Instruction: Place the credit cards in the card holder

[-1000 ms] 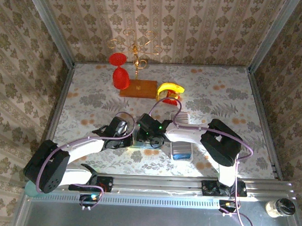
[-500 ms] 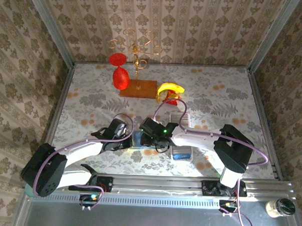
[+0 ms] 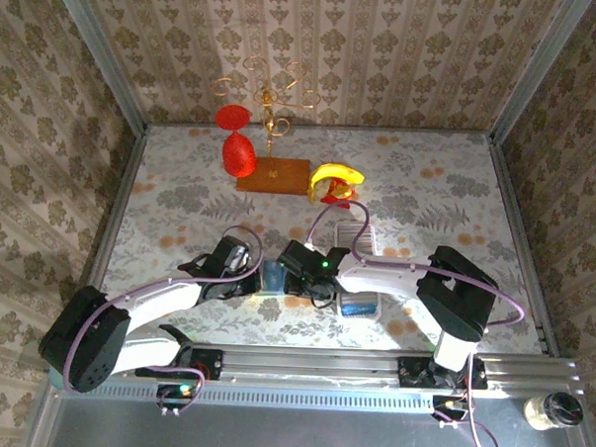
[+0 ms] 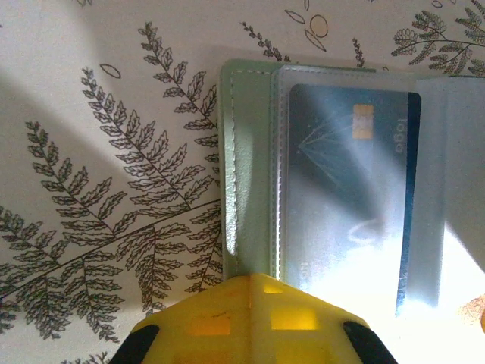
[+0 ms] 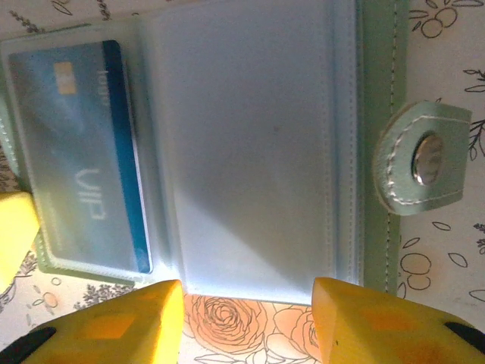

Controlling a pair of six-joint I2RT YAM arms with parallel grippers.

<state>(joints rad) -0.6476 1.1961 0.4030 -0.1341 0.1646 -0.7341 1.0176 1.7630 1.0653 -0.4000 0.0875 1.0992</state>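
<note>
Holder (image 3: 272, 278) lies open at centre of the top view, with one blue card (image 5: 76, 144) sleeved at the left of the right wrist frame. Left gripper (image 4: 250, 322) is clenched, its tip on the holder's edge. Right gripper (image 5: 246, 318) stands released and empty. Recommendation: keep the cover pinned flat while any further card is fetched. Against a second ago, the right arm's elbow sits further right and its jaws stand wider.

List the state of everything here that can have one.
card holder, open, lying flat.
blue credit card, slipped inside the card holder.
snap tab, unfastened.
left gripper, shut at the card holder's edge.
right gripper, open, holding nothing.
</note>
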